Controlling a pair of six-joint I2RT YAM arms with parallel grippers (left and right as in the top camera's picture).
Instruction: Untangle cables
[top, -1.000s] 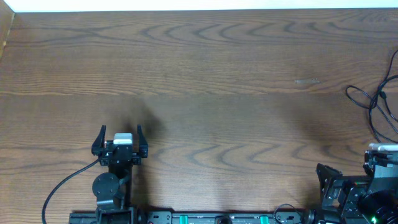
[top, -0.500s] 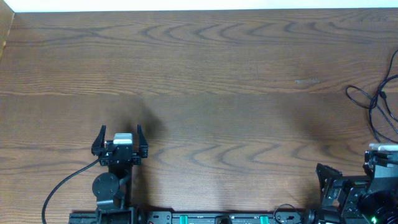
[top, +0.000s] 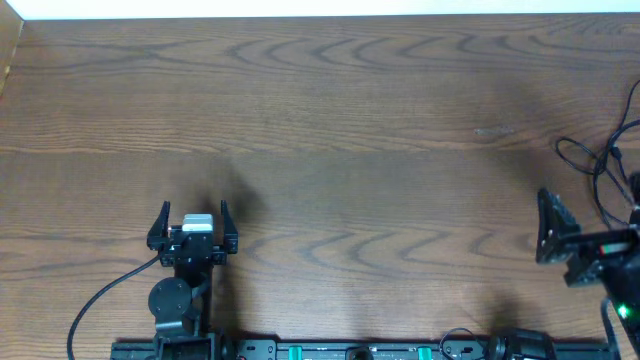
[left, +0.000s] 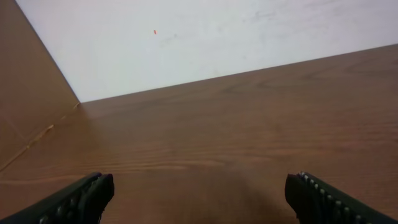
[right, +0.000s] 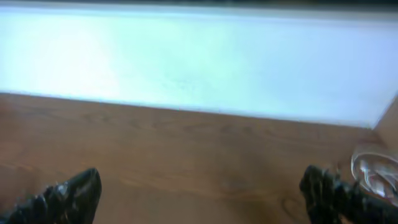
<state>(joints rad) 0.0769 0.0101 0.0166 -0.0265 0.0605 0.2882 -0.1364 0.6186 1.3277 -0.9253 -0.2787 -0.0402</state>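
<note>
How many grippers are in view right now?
2. The left gripper sits open, low on the left of the table. The right gripper, open, is at the right edge beside the cables, partly cut off overhead.

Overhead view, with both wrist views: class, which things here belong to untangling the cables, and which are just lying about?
Belongs to the job:
- cables, thin black loops at the far right
- left end effector, open
- right end effector, open

Just there:
- table
- thick black lead wired to the left arm
- blurred clear object, unidentifiable
</note>
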